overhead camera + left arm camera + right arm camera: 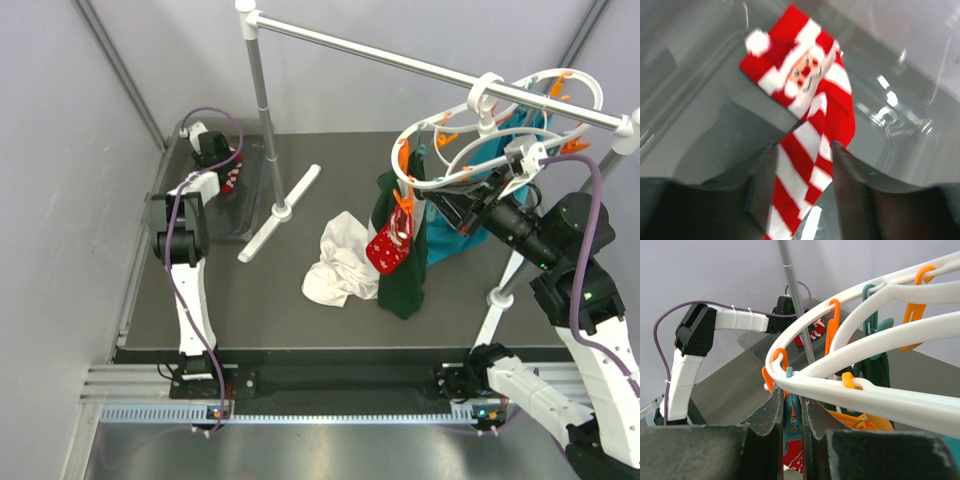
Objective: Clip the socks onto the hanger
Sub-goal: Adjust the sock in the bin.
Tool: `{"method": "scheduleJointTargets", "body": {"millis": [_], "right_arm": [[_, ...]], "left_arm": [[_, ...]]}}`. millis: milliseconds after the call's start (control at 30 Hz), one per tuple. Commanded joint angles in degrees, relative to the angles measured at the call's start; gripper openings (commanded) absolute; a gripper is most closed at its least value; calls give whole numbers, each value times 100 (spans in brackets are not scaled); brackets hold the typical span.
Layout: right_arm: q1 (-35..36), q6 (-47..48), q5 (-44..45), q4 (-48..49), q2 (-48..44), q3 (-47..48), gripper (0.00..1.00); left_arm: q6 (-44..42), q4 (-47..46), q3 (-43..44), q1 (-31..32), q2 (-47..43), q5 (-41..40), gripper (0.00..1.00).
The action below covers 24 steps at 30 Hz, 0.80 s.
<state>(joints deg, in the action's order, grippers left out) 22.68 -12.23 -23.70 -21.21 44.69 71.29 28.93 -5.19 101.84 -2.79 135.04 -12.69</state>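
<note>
straddling the striped sock [807, 105] in a clear tray [695, 125] far left, the left tool [804, 146] stands apart; soft, light, floppy cloth, best pinched across its narrow middle. the dotted sock [390, 246] hangs from the hanger [440, 182]; the right tool [792, 396] is pressed together at its rim.

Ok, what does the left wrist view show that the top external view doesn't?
Only left wrist: the Santa face on the red-and-white striped sock, straddled by the left gripper. Only top external: the white plastic oval hanger with orange clips, the red snowflake-dotted sock hanging from it, a dark green cloth, a white cloth. Both: the striped sock in a clear plastic tray.
</note>
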Motion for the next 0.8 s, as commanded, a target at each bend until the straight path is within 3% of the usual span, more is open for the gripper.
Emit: {"method": "scheduleJointTargets", "body": {"millis": [0,133,200,300,600,767], "right_arm": [[88,-139,-345,-577,31,-229,0],[88,-192,-328,-524,-21,-291,0],[79,-227,-337,-489,-65,-334,0],[96,-227,-319,-524,-92,-335,0],[88,-298,-346,-463,-127,-308,0],[105,-306,-275,-454,-223,-396,0]], "left_arm": [[-291,-18,-156,68,-48,-93,49],[-396,464,133,68,162,-173,35],[-414,693,336,68,215,-103,17],[-449,800,433,59,110,46,0],[147,712,1197,59,-1040,1066,0],[351,844,1224,24,-1550,1155,0]]}}
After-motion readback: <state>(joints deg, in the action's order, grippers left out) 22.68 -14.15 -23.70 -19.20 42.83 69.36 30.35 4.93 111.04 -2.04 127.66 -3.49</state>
